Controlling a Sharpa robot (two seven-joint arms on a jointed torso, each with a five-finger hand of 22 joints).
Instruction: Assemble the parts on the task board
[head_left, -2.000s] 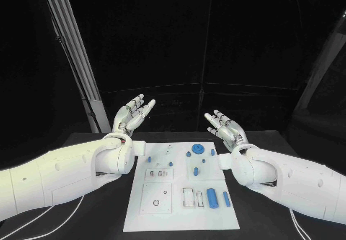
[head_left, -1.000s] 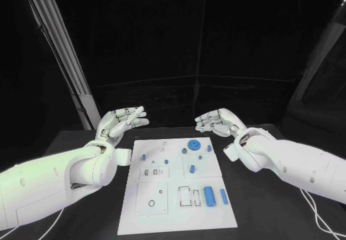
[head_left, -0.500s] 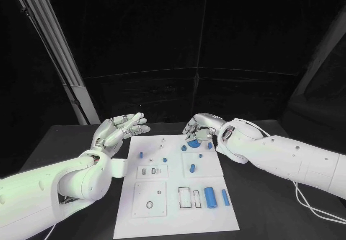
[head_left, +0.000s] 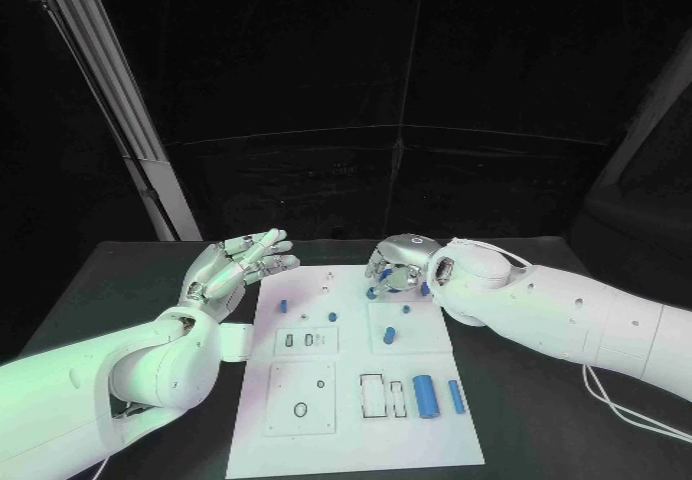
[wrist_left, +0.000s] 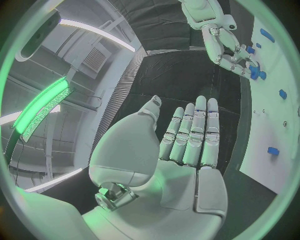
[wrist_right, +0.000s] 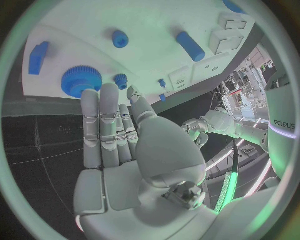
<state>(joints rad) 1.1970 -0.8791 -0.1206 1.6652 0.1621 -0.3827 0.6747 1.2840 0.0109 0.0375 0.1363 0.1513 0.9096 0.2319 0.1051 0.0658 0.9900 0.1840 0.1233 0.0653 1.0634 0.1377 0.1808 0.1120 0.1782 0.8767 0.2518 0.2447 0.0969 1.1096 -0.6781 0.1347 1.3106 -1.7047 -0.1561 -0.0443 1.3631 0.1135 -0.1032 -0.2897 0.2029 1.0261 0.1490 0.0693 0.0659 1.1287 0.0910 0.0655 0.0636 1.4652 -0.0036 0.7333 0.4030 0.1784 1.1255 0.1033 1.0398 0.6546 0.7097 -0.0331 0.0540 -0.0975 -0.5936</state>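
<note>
The white task board (head_left: 346, 430) lies in the middle of the black table. My right hand (head_left: 400, 262) hovers over its far end, fingers curled and pointing down at the blue gear (wrist_right: 81, 80); whether they touch it I cannot tell. It holds nothing. My left hand (head_left: 235, 263) is raised beside the board's far left corner, palm open and fingers apart. A thick blue cylinder (head_left: 426, 395) and a thin blue bar (head_left: 456, 397) lie near the board's front right. Small blue pegs (head_left: 284, 302) dot the far half. The left wrist view shows my right hand (wrist_left: 231, 50) above the gear (wrist_left: 255, 70).
A slanted metal strut (head_left: 123, 110) rises behind the table at the far left. White cables (head_left: 620, 400) run over the table by my right arm. Bare black table (head_left: 116, 290) lies on both sides of the board.
My right hand has turned over and come down from a raised pose to the gear at the board's far end. My left hand has lowered and tilted towards the board.
</note>
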